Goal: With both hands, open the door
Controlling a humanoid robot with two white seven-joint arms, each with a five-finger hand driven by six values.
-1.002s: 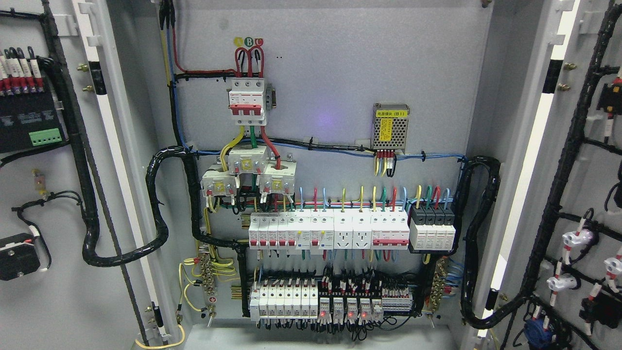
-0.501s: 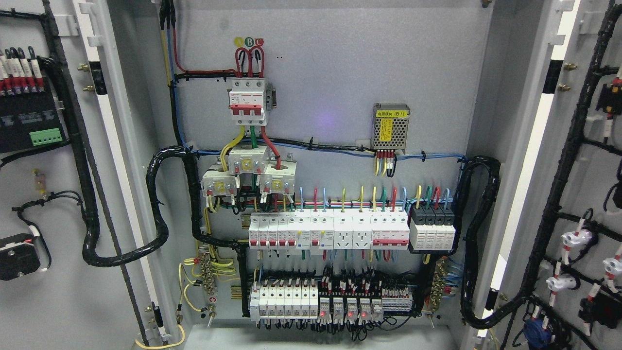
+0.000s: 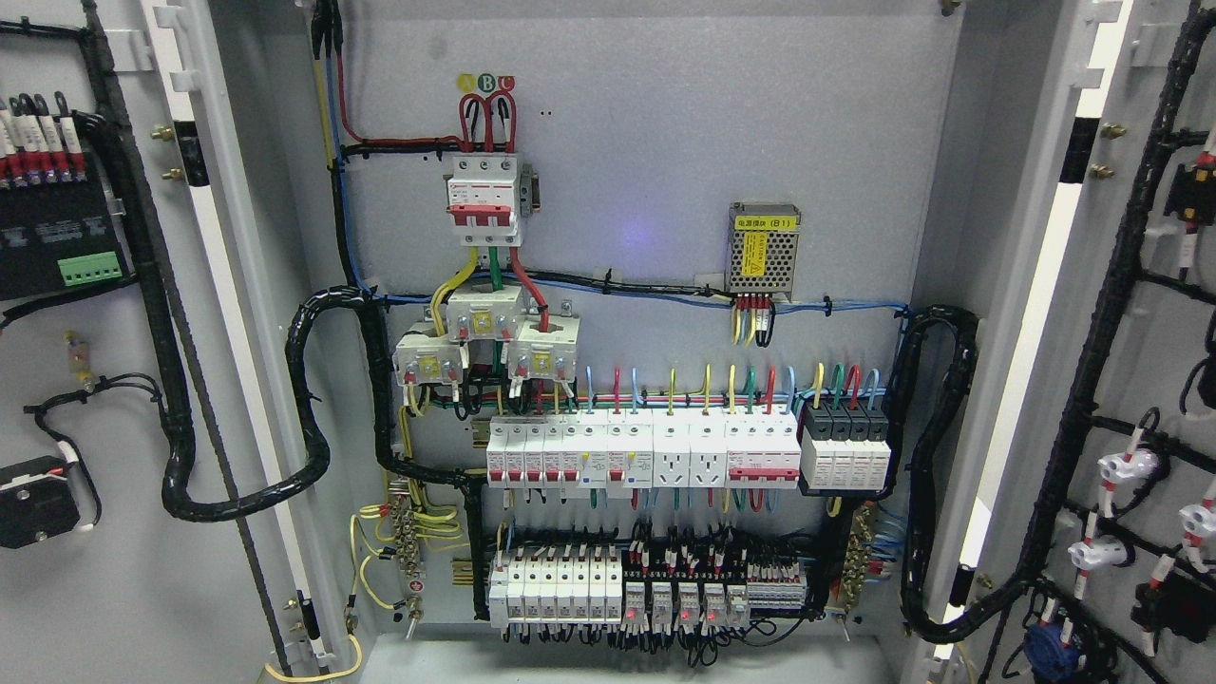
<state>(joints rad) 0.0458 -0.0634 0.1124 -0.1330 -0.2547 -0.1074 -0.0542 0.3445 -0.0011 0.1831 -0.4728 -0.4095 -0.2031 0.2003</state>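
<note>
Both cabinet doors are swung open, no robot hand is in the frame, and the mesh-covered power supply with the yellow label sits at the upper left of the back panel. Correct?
Not quite. In the head view the mesh-covered power supply sits toward the upper right of the back panel, not the upper left. The rest holds: the left door and right door are swung open, and no robot hand shows.

You see the left door (image 3: 95, 380) and right door (image 3: 1140, 332) cut off by the picture's edges; print on the yellow label (image 3: 755, 252) is too small to read.

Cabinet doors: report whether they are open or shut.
Open. The left door and right door are swung wide with their wired inner faces showing, and the breaker rows on the back panel are exposed. No robot hand is visible.
</note>
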